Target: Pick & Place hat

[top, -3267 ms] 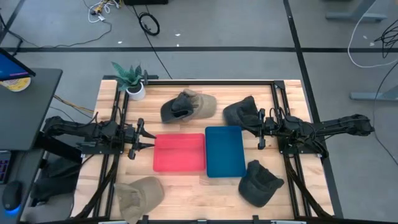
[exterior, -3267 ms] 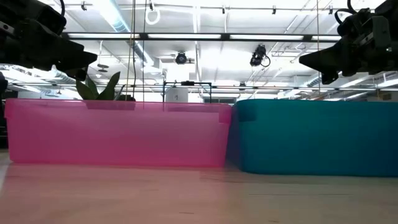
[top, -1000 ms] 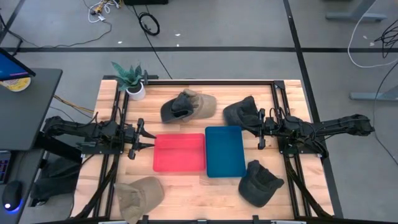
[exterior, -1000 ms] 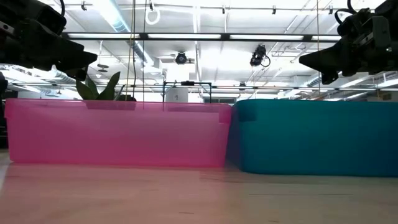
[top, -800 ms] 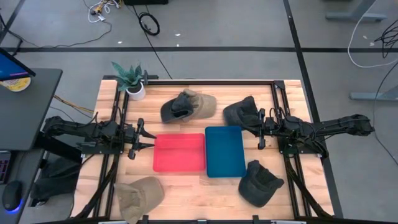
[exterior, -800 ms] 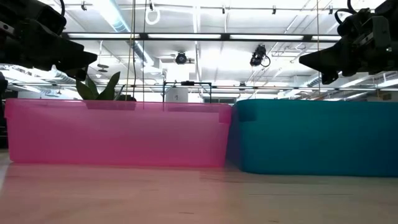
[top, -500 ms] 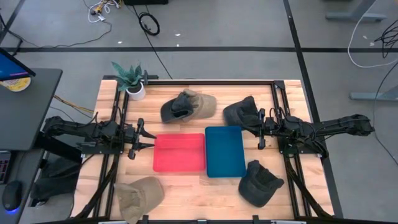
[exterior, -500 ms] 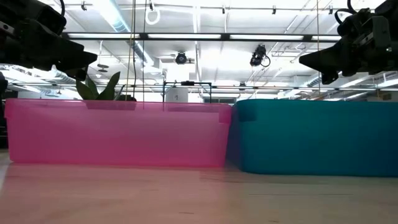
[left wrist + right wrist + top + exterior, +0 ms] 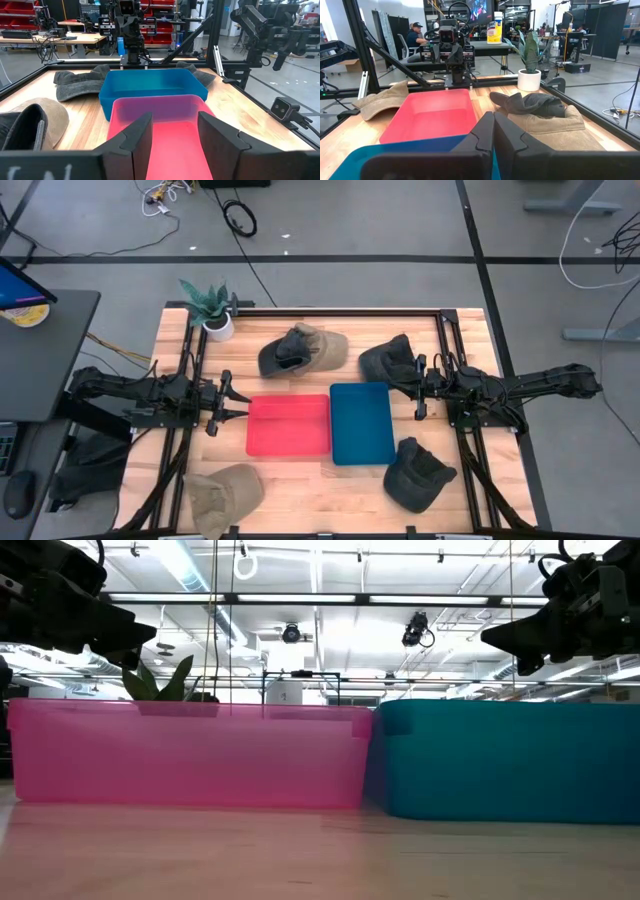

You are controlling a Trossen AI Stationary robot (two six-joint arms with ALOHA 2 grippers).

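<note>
Several hats lie on the table. A dark hat rests on a tan hat (image 9: 302, 350) at the far middle. A dark grey hat (image 9: 386, 361) lies far right, another dark hat (image 9: 417, 473) near right, and a tan hat (image 9: 225, 492) near left. A red bin (image 9: 288, 425) and a blue bin (image 9: 362, 422) stand side by side at the centre. My left gripper (image 9: 240, 403) (image 9: 175, 122) hovers open just left of the red bin. My right gripper (image 9: 413, 388) (image 9: 493, 120) hovers shut just right of the blue bin, beside the dark grey hat.
A potted plant (image 9: 210, 310) stands at the far left corner. A black frame rail (image 9: 340, 309) runs along the far edge, with side rails under each arm. Bare wood shows in front of the bins (image 9: 320, 490). A person (image 9: 413, 34) sits in the room beyond the table.
</note>
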